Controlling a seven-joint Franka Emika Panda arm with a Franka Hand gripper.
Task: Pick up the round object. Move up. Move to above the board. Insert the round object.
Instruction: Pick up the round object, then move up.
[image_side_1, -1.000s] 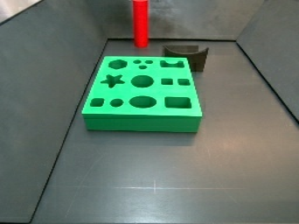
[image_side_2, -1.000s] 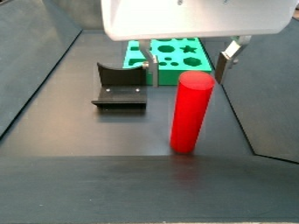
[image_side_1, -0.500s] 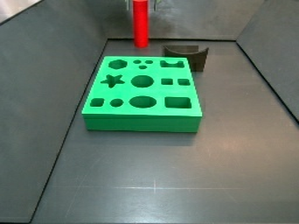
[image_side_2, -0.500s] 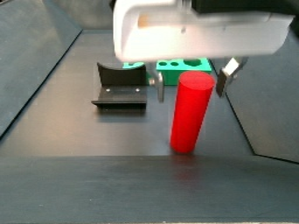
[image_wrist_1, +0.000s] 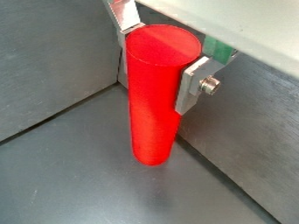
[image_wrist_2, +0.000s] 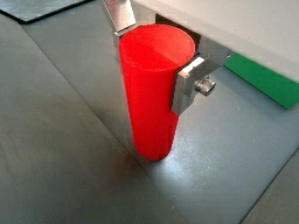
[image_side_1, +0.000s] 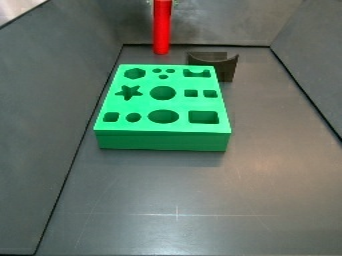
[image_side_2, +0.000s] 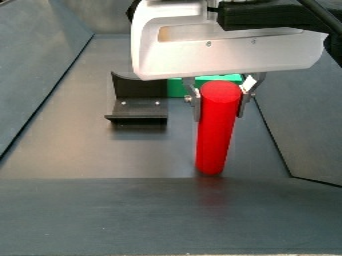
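The round object, a tall red cylinder (image_side_2: 218, 130), stands upright on the dark floor, seen in both side views (image_side_1: 160, 30). My gripper (image_side_2: 219, 93) has come down over its top, and the silver fingers (image_wrist_1: 194, 83) press against opposite sides of it in both wrist views (image_wrist_2: 190, 83). The gripper is shut on the cylinder (image_wrist_1: 153, 105), whose base rests on the floor (image_wrist_2: 149, 114). The board (image_side_1: 163, 105) is a green square block with cut-out holes, lying flat on the floor apart from the cylinder; only part of it (image_side_2: 179, 86) shows behind the gripper.
The dark fixture (image_side_1: 214, 63) stands beside the board's far right corner, and also shows in a side view (image_side_2: 138, 98). Grey sloping walls (image_side_1: 54, 120) enclose the floor on both sides. Bare floor lies in front of the board.
The gripper has come down from above the cylinder until its fingers flank the cylinder's top, and the fingers have drawn in onto its sides. The cylinder and board have not moved.
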